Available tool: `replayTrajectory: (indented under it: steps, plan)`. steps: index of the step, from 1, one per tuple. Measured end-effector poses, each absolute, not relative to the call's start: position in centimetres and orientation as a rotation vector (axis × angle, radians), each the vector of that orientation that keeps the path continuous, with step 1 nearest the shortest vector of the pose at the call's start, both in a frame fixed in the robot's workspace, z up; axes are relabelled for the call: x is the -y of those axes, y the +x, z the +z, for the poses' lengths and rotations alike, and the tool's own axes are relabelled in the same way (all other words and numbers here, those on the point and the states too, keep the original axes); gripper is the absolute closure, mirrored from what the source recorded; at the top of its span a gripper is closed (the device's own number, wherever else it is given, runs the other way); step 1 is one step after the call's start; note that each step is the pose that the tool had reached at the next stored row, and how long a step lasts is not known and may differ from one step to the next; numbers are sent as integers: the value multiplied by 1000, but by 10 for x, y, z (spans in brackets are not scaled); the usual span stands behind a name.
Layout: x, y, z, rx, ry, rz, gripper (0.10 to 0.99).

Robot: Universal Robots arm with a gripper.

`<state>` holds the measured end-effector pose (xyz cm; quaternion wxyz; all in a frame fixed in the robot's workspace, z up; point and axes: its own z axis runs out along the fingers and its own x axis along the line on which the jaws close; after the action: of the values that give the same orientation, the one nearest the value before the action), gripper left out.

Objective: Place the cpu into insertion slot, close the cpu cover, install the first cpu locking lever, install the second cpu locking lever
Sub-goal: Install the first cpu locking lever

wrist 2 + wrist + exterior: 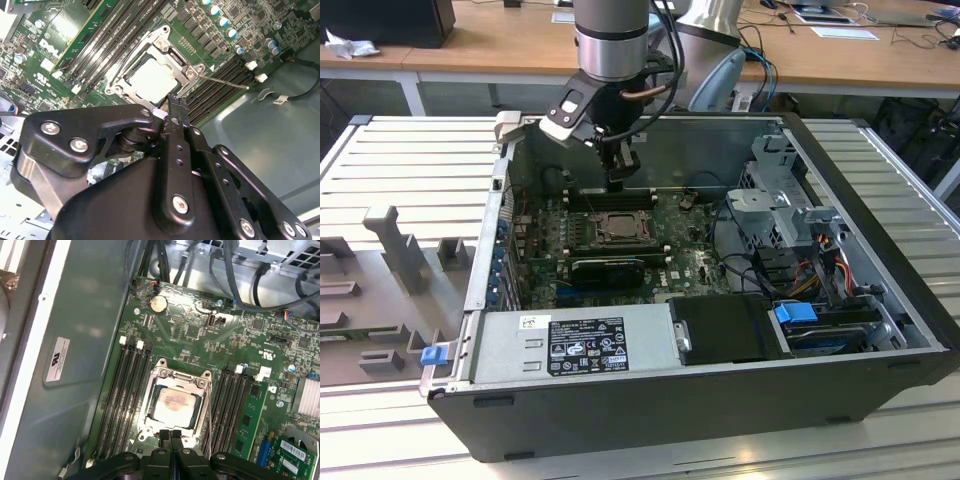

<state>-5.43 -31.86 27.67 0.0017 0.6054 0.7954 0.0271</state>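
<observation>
- While the hand (170, 435) hangs just above the insertion slot (184, 371), its fingertips are pressed together.
- The cpu (172, 404) lies flat in that slot on the green motherboard (200, 330).
- The cpu cover (149, 402) lies down around it.

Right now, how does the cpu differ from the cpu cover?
The cpu is a solid pale square with a brownish smudge; the cpu cover is a grey metal frame with an open window. The cpu is smaller and shows through that window; the cpu cover borders it. Both lie flat on the green motherboard.
</observation>
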Motion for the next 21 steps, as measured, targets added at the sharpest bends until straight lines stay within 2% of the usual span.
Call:
replayTrajectory:
  steps: [21]
  plan:
    - [319,-54,277,-2622,1729,85,980]
